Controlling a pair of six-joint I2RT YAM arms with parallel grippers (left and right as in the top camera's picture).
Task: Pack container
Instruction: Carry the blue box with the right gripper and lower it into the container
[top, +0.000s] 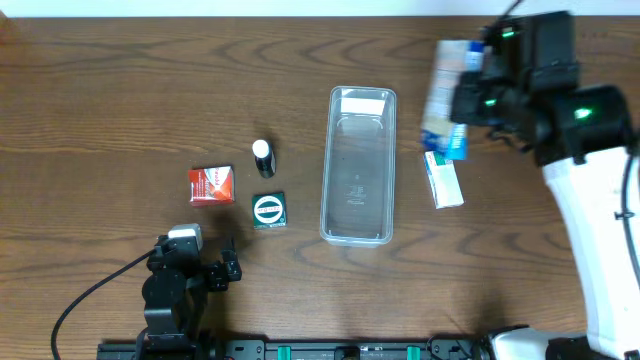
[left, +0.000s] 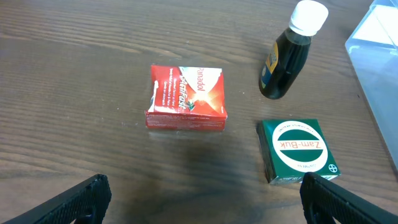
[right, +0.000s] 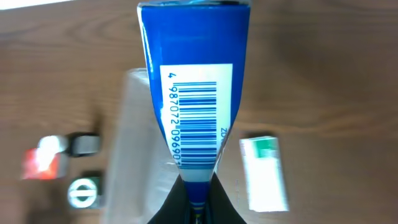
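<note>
While left jaws are gaping, right jaws are gripping a blue cardboard carton (right: 193, 93), held to the right of the clear plastic container (top: 358, 170).

Long, narrow clear plastic tray (top: 358, 180), rectangular, with rounded corners and a raised rim all round. Lies flat on the dark wooden tabletop (top: 120, 100), open side up, a little right of centre. Long axis runs from near edge to far edge, square to the grain. Walls and base transparent: wood grain shows through the floor. White rectangular patch (top: 363, 104) at the far end. Faint embossed marks mid-floor, too small to read.
</note>
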